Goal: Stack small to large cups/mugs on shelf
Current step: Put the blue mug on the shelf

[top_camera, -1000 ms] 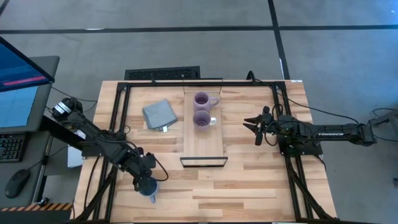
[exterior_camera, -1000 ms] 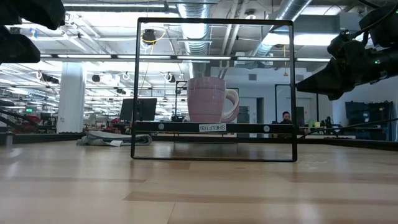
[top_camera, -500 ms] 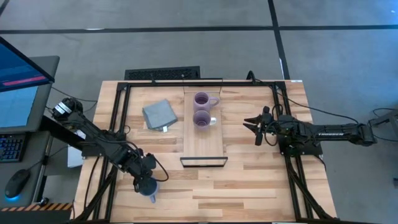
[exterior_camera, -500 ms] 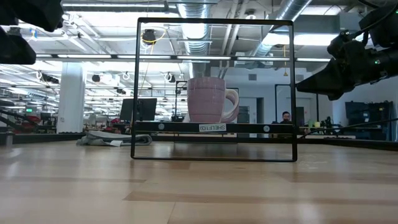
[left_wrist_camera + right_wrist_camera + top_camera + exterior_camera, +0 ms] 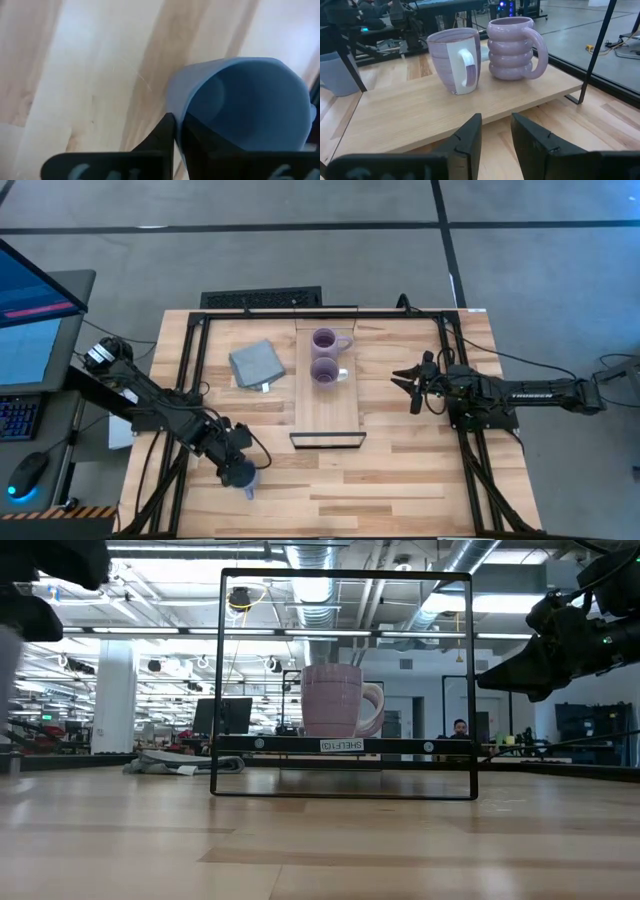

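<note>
Two lavender mugs (image 5: 325, 355) stand upright on the shelf (image 5: 327, 418) at mid-table, one ribbed (image 5: 512, 47) and one smooth (image 5: 455, 60). Near the table's near-left corner is the blue mug (image 5: 248, 482), with my left gripper (image 5: 239, 473) shut on its wall. In the low view the blue mug is a blur at the left edge (image 5: 8, 690). My right gripper (image 5: 403, 381) hovers open to the right of the shelf, pointing at the lavender mugs, with nothing between its fingers (image 5: 470, 137). My left gripper pinches the blue mug's wall at the rim (image 5: 178, 117), one finger outside (image 5: 165, 135) and one inside the cup (image 5: 202, 140). The fingers come from above, pointing down. Whether the mug's base is on the table I cannot tell.
A folded grey-blue cloth (image 5: 256, 363) lies left of the shelf. A black frame (image 5: 345, 685) stands around the shelf's near end, and black rails (image 5: 190, 380) run along the table's sides. Bare slatted tabletop (image 5: 380, 480) lies near the front edge.
My left gripper has shut, one finger going inside the blue mug and one staying outside, and has taken hold of its wall. The mug has shifted slightly with it and now shows at the low view's left edge.
</note>
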Motion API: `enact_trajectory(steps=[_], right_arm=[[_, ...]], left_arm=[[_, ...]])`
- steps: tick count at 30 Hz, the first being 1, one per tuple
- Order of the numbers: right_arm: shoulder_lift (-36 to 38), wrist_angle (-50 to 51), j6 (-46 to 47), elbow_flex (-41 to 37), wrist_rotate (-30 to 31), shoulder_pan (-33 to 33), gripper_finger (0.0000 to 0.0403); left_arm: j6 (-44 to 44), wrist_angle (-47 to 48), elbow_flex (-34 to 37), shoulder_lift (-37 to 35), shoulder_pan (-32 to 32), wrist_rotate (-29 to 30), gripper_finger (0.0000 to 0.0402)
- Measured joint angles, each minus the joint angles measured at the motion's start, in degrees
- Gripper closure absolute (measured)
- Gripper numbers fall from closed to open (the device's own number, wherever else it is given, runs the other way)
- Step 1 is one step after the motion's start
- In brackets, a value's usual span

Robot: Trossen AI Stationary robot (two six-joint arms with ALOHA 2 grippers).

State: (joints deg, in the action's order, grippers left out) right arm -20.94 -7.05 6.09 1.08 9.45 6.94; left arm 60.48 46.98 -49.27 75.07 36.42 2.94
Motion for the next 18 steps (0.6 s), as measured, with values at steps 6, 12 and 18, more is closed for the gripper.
enact_trajectory(steps=[6,12,18], right_arm=[[0.0,0.0,0.0,0.0,0.0,-0.2,0.0276],[0.0,0.7,0.0,0.0,0.0,-0.2,0.0276],[0.0,3.2,1.0,0.0,-0.2,-0.2,0.0276]], left_arm=[[9.9,-0.4,0.4,-0.1,-1.5,4.4,0.0397],[12.5,-0.4,0.6,-1.9,-2.6,7.5,0.0399],[12.5,2.7,-2.3,-6.3,-2.8,13.3,0.04]])
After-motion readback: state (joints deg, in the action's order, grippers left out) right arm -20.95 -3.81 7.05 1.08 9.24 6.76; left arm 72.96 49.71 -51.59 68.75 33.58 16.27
